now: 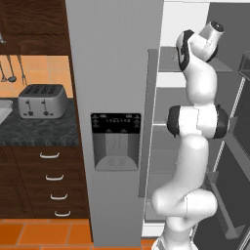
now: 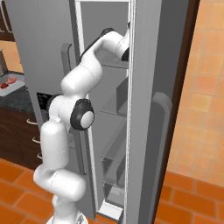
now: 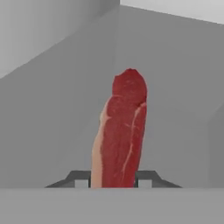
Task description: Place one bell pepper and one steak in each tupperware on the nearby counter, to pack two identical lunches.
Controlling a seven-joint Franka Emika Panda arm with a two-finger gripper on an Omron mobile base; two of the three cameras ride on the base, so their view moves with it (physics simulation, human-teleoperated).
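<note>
Fingertips (image 3: 81,180) press on either side of a steak (image 3: 120,135) in the hand view, so the gripper (image 3: 113,181) is pinching the meat, which stands on edge between the jaws against the plain grey walls of the fridge (image 1: 114,73) interior. That slab is lifted or about to be; I cannot tell whether its lower edge touches a shelf.

Judging from this, the task is at an early or middle stage: one steak is gripped inside the fridge and has yet to reach the counter (image 1: 39,129). Far off in the right base view, red pieces (image 2: 8,83) lie on the counter's edge, too small to say whether they are packed food or sit in a tupperware. No bell pepper can be made out.

Pose: the arm (image 1: 195,146) rises from the base, bends at a low elbow, climbs upright past the dark joint, then folds forward at the top so that the wrist reaches into the upper fridge compartment past the open door (image 2: 144,109). Beyond, left of the fridge, a toaster (image 1: 42,100) stands on the counter, well apart from the arm.
</note>
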